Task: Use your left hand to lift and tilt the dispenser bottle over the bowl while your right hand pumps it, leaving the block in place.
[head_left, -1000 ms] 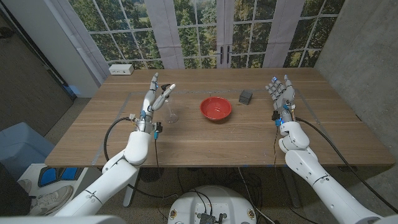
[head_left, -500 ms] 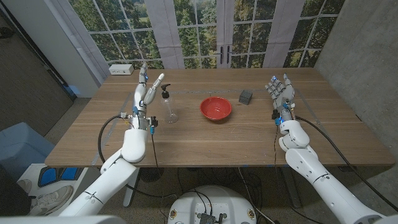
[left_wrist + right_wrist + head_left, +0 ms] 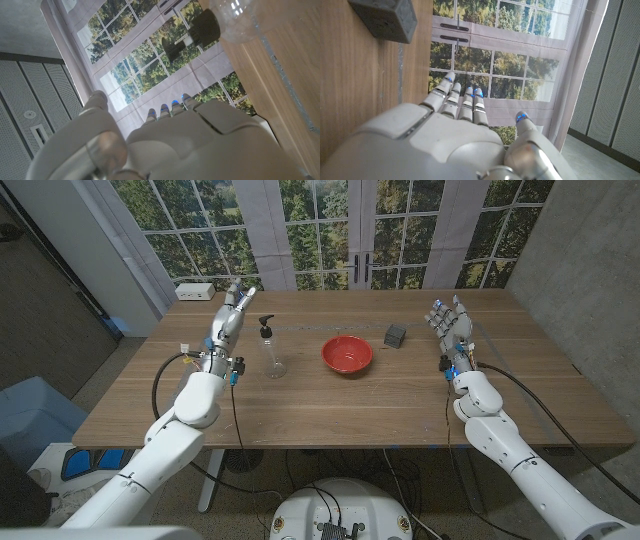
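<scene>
Our left hand [image 3: 229, 319] is held up with fingers apart, empty, left of the bowl [image 3: 347, 354]. The dispenser bottle [image 3: 270, 348] stands upright between them. Our right hand [image 3: 452, 328], also spread and empty, waits right of the bowl, beyond the block [image 3: 396, 334].

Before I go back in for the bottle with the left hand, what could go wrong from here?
1. The dispenser bottle stands narrow, tall and ungripped, with the left robot hand just beside it; a sideways brush could topple it.
2. The bowl sits close on the bottle's right side, so a fall could knock it.
3. The right robot hand must pass the block to reach the pump and might nudge it.
</scene>
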{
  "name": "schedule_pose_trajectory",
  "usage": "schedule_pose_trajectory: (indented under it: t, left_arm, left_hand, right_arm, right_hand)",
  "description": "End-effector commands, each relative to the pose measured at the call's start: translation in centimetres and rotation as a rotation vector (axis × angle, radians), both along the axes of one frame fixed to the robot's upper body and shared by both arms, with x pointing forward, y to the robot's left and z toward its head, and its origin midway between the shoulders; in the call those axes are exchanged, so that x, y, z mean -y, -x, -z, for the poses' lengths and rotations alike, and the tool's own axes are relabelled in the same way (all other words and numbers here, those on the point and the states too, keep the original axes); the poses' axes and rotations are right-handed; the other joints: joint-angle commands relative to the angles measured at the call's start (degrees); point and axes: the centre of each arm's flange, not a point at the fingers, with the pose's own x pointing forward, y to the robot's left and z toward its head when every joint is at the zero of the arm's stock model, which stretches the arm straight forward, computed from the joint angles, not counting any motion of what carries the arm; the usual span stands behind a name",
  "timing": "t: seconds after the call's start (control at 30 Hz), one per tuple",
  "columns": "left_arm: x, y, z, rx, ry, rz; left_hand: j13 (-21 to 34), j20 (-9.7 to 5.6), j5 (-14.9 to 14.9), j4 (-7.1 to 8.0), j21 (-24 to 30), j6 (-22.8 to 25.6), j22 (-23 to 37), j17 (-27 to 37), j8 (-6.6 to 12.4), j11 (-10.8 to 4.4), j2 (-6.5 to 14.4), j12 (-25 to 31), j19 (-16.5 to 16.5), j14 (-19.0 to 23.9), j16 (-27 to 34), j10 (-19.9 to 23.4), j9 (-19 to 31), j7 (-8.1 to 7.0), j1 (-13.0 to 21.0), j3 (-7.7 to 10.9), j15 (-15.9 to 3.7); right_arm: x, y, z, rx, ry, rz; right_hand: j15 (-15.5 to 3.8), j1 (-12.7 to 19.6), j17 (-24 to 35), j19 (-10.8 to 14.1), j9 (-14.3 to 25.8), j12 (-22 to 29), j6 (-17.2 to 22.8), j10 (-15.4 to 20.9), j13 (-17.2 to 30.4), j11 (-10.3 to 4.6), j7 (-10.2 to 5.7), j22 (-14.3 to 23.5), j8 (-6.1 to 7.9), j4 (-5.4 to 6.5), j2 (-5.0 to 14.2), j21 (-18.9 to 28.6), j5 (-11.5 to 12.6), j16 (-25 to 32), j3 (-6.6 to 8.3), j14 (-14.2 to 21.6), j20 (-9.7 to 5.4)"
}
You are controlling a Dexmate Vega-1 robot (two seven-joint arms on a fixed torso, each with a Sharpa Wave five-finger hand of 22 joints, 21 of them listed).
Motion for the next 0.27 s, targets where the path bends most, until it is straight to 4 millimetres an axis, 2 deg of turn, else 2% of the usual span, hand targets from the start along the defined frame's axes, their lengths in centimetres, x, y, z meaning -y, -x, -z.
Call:
schedule_pose_trajectory:
  t: [0.03, 0.07, 0.1, 0.13, 0.17, 0.2, 0.23, 0.27]
  left_arm:
    - [-1.7, -0.7, -0.8, -0.037, 0.011, 0.127]
    - [-1.9, -0.8, -0.6, -0.046, 0.038, 0.122]
    - [-2.0, -1.0, -0.4, -0.054, 0.046, 0.123]
    - [-2.1, -1.4, -0.2, -0.072, 0.066, 0.135]
    - [-2.2, -1.8, -0.1, -0.088, 0.075, 0.14]
    - [-2.2, -2.0, 0.0, -0.116, 0.084, 0.131]
    - [-2.3, -2.4, 0.1, -0.128, 0.095, 0.138]
    - [-2.3, -2.6, 0.1, -0.135, 0.079, 0.127]
  left_hand:
    - [0.15, -0.88, 0.55, 0.43, 0.57, -1.1, -0.02, 0.15, -0.44, 0.46, 1.41, -0.23, 0.56, -3.65, -0.18, -6.33, -0.05, 1.37, -1.06, 0.89, 0.13]
    - [0.13, -0.68, 0.92, 1.31, 0.4, -0.86, -0.02, 0.22, -0.71, 0.86, 2.9, -0.39, 0.62, -3.5, -0.32, -6.1, -0.05, 1.85, -1.63, 1.86, 0.44]
    - [0.12, -0.75, 1.33, 2.39, 0.34, -0.03, 0.0, 0.29, -0.72, 0.98, 3.54, -0.39, 0.92, -2.87, -0.23, -5.51, -0.04, 1.99, -2.25, 2.92, 0.49]
    - [0.11, -0.67, 1.51, 2.84, 0.35, 0.29, 0.0, 0.32, -0.73, 1.08, 3.66, -0.39, 1.09, -2.67, -0.22, -5.27, -0.04, 2.16, -2.49, 3.36, 0.5]
    - [0.1, -0.82, 2.0, 4.07, 0.44, 0.91, 0.03, 0.35, -0.8, 1.15, 3.94, -0.37, 1.71, -2.29, -0.23, -4.67, -0.04, 2.32, -3.07, 4.57, 0.42]
    - [0.09, -0.93, 2.93, 6.2, 0.41, 1.5, 0.05, 0.38, -1.05, 1.38, 4.11, -0.48, 2.23, -1.61, -0.25, -3.97, -0.04, 2.56, -3.92, 6.79, 0.69]
    - [0.08, -0.99, 3.59, 7.59, 0.4, 1.85, 0.05, 0.37, -1.23, 1.37, 4.02, -0.6, 2.65, -1.33, -0.36, -3.6, -0.05, 2.59, -4.43, 8.42, 0.6]
    - [0.08, -0.86, 3.8, 7.98, 0.37, 1.87, 0.05, 0.36, -1.3, 1.48, 4.07, -0.66, 2.72, -1.25, -0.39, -3.57, -0.05, 2.71, -4.55, 8.93, 0.67]
  right_arm:
    - [0.9, 1.6, -0.6, 0.007, 0.049, 0.042]
    - [0.9, 1.7, -0.6, 0.006, 0.05, 0.053]
    - [0.9, 1.7, -0.6, 0.001, 0.044, 0.049]
    - [0.9, 1.7, -0.6, 0.002, 0.045, 0.047]
    - [1.0, 1.8, -0.6, 0.006, 0.052, 0.062]
    - [1.1, 1.8, -0.4, 0.002, 0.043, 0.063]
    - [1.2, 1.7, -0.2, 0.01, 0.029, 0.058]
    - [1.3, 1.6, 0.0, 0.014, 0.025, 0.059]
  right_hand:
    - [-0.66, -0.62, -0.05, 0.64, 0.12, 0.43, 0.22, 0.55, 0.19, 0.33, 0.26, 0.16, -0.07, -0.29, 0.06, 0.31, -0.03, 0.1, -0.29, 0.31, -0.03]
    - [-0.66, -0.64, -0.09, 0.72, 0.12, 0.44, 0.3, 0.59, 0.18, 0.29, 0.27, 0.15, -0.04, -0.35, -0.06, 0.33, -0.03, 0.11, -0.34, 0.42, -0.22]
    - [-0.93, -0.66, -0.17, 0.75, 0.12, 0.51, 0.42, 0.78, 0.18, 0.33, 0.3, 0.14, 0.01, -0.46, -0.24, 0.31, -0.03, 0.12, -0.43, 0.59, -0.27]
    - [-0.92, -0.65, -0.2, 0.83, 0.12, 0.51, 0.5, 0.8, 0.17, 0.33, 0.36, 0.14, 0.03, -0.5, -0.29, 0.33, -0.03, 0.11, -0.44, 0.59, -0.32]
    - [-0.87, -0.65, -0.22, 0.83, 0.12, 0.55, 0.53, 0.91, 0.17, 0.29, 0.38, 0.14, 0.04, -0.54, -0.33, 0.32, -0.03, 0.09, -0.47, 0.6, -0.32]
    - [-0.9, -0.65, -0.24, 0.84, 0.12, 0.57, 0.59, 0.98, 0.17, 0.23, 0.36, 0.14, 0.06, -0.57, -0.35, 0.32, -0.02, 0.07, -0.48, 0.58, -0.32]
    - [-0.86, -0.65, -0.26, 0.88, 0.12, 0.58, 0.58, 1.0, 0.17, 0.2, 0.38, 0.14, 0.06, -0.59, -0.36, 0.33, -0.02, 0.06, -0.49, 0.58, -0.35]
    - [-0.96, -0.65, -0.28, 0.88, 0.12, 0.57, 0.72, 0.98, 0.17, 0.2, 0.38, 0.14, 0.11, -0.62, -0.38, 0.32, -0.02, 0.04, -0.5, 0.55, -0.36]
